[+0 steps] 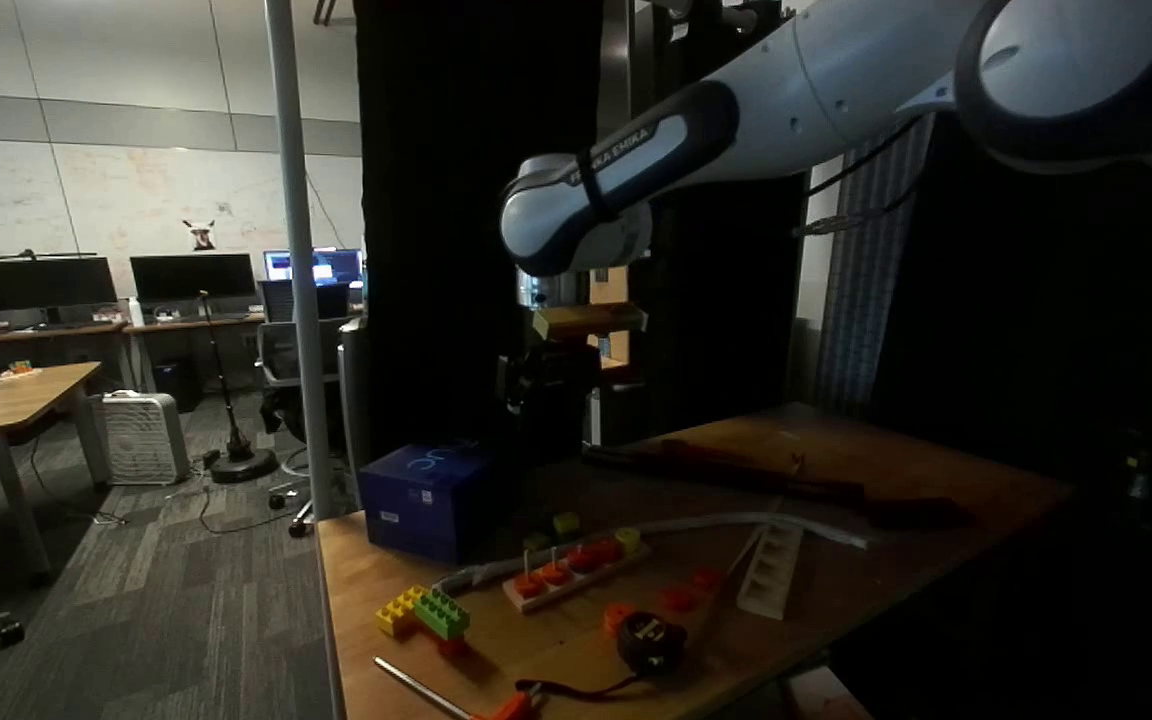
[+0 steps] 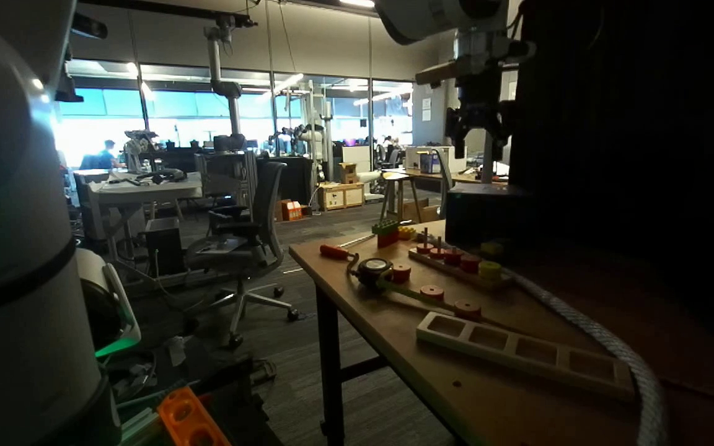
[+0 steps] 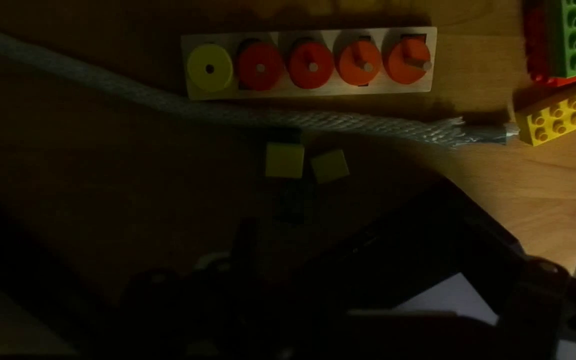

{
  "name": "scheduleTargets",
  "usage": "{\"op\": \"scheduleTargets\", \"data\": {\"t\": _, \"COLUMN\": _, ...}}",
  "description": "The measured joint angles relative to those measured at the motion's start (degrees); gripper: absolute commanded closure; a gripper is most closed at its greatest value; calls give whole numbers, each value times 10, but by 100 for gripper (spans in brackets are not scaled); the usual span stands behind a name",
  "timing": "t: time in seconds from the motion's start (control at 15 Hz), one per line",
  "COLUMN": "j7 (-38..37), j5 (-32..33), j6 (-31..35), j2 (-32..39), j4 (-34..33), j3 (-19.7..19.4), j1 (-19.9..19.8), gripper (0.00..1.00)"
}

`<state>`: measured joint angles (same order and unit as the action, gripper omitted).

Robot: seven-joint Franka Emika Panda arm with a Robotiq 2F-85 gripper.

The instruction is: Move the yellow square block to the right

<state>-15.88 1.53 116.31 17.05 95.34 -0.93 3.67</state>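
Note:
Two small yellow square blocks lie close together on the table in the wrist view, a left one (image 3: pixel 284 160) and a slightly turned right one (image 3: pixel 330 166). They stand apart in dim light beside the rope. In an exterior view a yellow block (image 1: pixel 565 523) shows behind the peg board, with a darker block (image 1: pixel 536 541) beside it. In an exterior view a yellow block (image 2: pixel 491 249) is barely visible in shadow. My gripper (image 2: pixel 479 147) hangs high above the table, fingers apart and empty. In the wrist view its fingers are mostly lost in darkness.
A wooden peg board (image 3: pixel 309 90) with red, orange and yellow discs lies beside a rope (image 3: pixel 263 117). A blue box (image 1: pixel 426 500) stands near the blocks. Toy bricks (image 1: pixel 441 613), a tape measure (image 1: pixel 650 645), a screwdriver (image 2: pixel 334 251) and a slotted wooden tray (image 2: pixel 521 353) are also on the table.

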Motion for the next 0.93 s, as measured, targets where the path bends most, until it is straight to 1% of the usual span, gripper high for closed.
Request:
{"op": "scheduleTargets", "data": {"t": 0.27, "j7": -76, "j5": 86, "j6": 2, "j2": -127, "j4": 99, "j3": 1, "j1": 15, "gripper": 0}}
{"op": "scheduleTargets", "data": {"t": 0.53, "j7": -149, "j5": 156, "j6": -2, "j2": -261, "j4": 212, "j3": 11, "j1": 12, "gripper": 0}}
{"op": "scheduleTargets", "data": {"t": 0.67, "j7": -168, "j5": 170, "j6": -10, "j2": -328, "j4": 267, "j3": 20, "j1": 0, "gripper": 0}}
{"op": "scheduleTargets", "data": {"t": 0.93, "j7": -168, "j5": 172, "j6": -32, "j2": -459, "j4": 374, "j3": 29, "j1": -33, "gripper": 0}}
